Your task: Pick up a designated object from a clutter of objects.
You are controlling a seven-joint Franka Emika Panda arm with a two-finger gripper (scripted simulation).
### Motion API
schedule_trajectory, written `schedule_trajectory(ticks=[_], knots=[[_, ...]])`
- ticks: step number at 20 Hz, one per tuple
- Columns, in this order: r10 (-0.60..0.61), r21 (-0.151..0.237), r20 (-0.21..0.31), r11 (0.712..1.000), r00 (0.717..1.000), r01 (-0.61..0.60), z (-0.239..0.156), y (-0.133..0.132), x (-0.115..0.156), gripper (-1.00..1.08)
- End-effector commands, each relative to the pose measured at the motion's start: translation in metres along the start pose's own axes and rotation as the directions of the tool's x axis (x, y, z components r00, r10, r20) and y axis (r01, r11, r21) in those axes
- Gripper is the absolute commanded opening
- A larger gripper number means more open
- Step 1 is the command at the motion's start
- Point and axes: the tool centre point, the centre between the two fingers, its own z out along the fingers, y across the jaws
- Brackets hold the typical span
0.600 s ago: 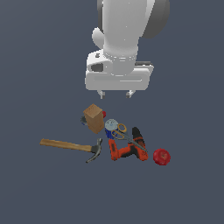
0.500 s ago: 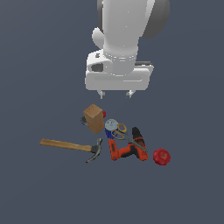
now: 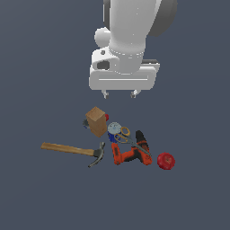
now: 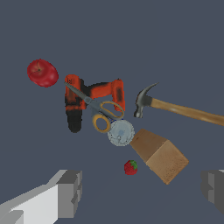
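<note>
Only your arm has shifted slightly in the last half second: your tool (image 3: 119, 95) still hovers with fingers spread wide, holding nothing. The can (image 3: 114, 129) sits at the block's (image 3: 96, 121) 4 o'clock, touching the scissors (image 3: 124, 135).

A bare simulated test space: flat, featureless dark grey-blue ground (image 3: 40, 193), no walls or furniture, only a white robot arm (image 3: 130, 36) above rendered clutter (image 3: 114, 141).
</note>
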Motion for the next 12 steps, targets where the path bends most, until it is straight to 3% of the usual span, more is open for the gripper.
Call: schedule_trajectory(ticks=[1, 12], knots=[[-0.001, -0.001, 0.001, 1.000, 1.000, 0.001, 0.000, 0.000, 0.000, 1.00], [-0.042, 0.017, -0.002, 0.999, 0.999, 0.042, 0.042, 0.001, 0.006, 1.00]])
